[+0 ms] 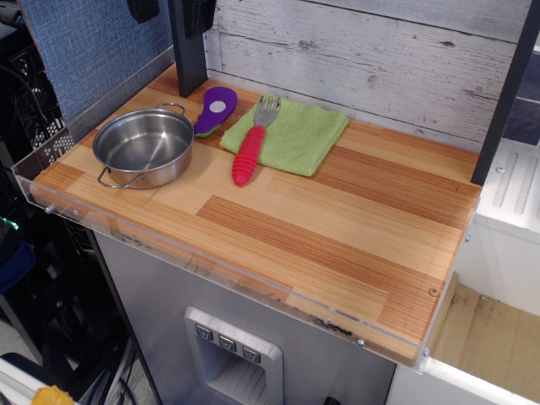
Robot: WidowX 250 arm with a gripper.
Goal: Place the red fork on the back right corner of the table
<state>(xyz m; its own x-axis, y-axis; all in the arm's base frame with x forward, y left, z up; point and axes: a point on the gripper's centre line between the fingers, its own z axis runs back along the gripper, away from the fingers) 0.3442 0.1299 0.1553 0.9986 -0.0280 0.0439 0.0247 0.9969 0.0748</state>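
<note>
The red fork (251,150) lies on the wooden table (337,228) near the back middle. Its grey tines rest on a green cloth (295,133) and its ribbed red handle points toward the front. Only the dark lower parts of the gripper (196,15) show at the top edge, above the table's back left. It is open. It holds nothing that I can see.
A steel pot with two handles (143,148) stands at the left. A purple utensil with a white spot (216,110) lies between pot and cloth. A black post (187,51) rises at the back left. A whitewashed plank wall (380,59) backs the table.
</note>
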